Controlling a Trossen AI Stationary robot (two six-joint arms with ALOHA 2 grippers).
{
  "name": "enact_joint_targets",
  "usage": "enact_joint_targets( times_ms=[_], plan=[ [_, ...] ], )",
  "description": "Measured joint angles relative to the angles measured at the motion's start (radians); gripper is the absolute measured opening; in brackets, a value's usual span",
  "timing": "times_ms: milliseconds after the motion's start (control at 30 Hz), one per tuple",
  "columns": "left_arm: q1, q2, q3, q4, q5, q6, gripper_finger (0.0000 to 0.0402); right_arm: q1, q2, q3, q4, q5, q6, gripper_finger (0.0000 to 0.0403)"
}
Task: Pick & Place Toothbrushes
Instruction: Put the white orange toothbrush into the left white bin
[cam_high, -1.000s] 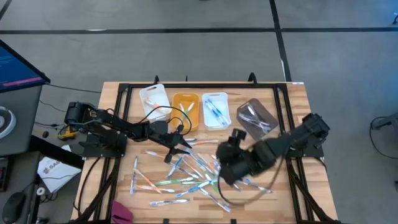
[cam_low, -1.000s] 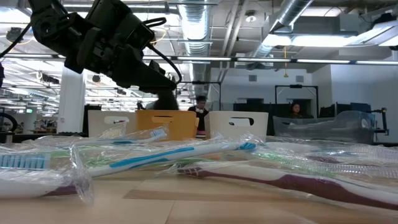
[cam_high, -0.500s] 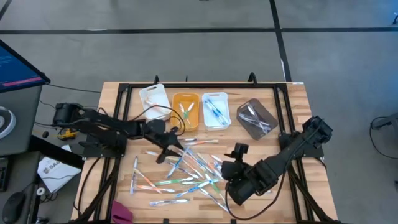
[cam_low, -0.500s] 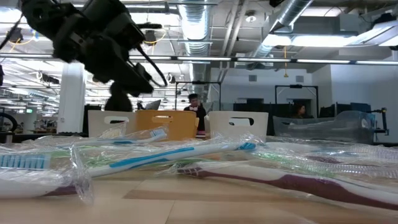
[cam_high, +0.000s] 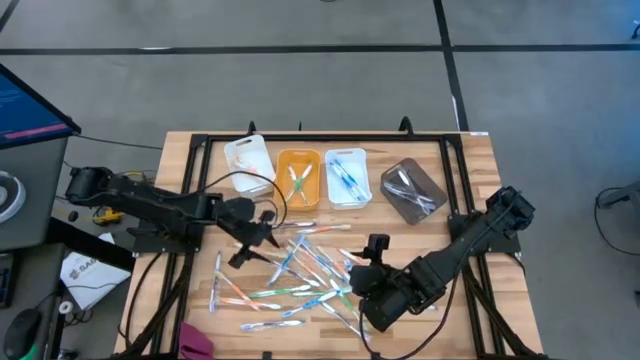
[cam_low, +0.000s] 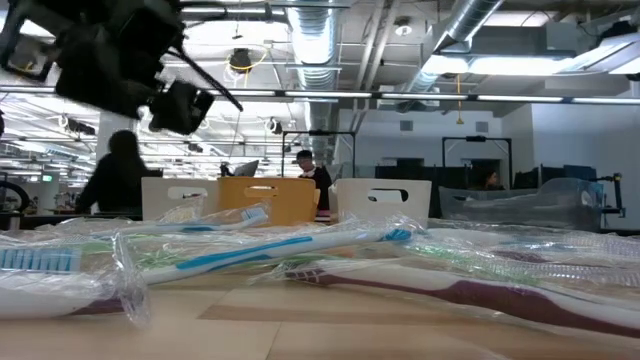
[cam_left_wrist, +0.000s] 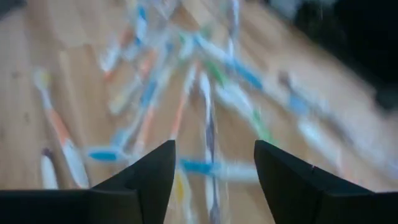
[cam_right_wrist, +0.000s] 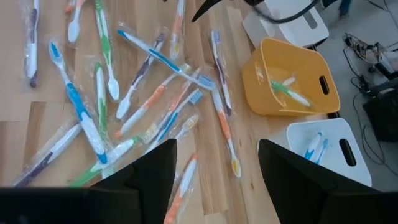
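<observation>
Left gripper (cam_high: 243, 252), wide and empty, now farther left, off the toothbrushes (cam_high: 300, 270).

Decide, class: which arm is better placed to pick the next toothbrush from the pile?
Probably the left. The left gripper hangs open at the edge of the toothbrushes, nothing between its fingers. The right gripper, also open, sits at the pile's opposite side.

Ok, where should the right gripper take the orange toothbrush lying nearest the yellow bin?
Take the orange toothbrush mid-handle, coming straight down with the right gripper open across its length. It lies flat, and that stretch looks free, while its handle end crowds a purple toothbrush.
</observation>
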Motion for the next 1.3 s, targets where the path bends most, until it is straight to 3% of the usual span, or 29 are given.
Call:
enact_joint_targets(
  times_ms=[100,267,367,467,767,1300],
  plan=[
    [0.000,0.014,-0.001,-0.083,-0.001,0.088,0.0221,-0.012,0.000,0.000,0.013,-0.001,0.000,0.0221],
    [-0.001,0.018,-0.001,-0.176,-0.003,0.096,0.0222,-0.026,0.000,-0.007,0.022,-0.001,-0.001,0.0221],
    [0.000,0.018,-0.001,-0.203,-0.058,0.093,0.0220,-0.032,0.000,-0.028,0.039,-0.002,-0.028,0.0221],
    [0.001,0.031,-0.001,-0.216,-0.128,0.062,0.0219,-0.032,0.000,-0.029,0.041,-0.002,-0.034,0.0221],
    [-0.002,0.052,-0.001,-0.215,-0.122,-0.167,0.0218,-0.037,0.000,-0.029,0.074,-0.002,-0.053,0.0221],
    [-0.001,0.052,-0.001,-0.184,-0.121,-0.197,0.0218,-0.037,0.000,-0.029,0.082,-0.002,-0.053,0.0221]
  ],
)
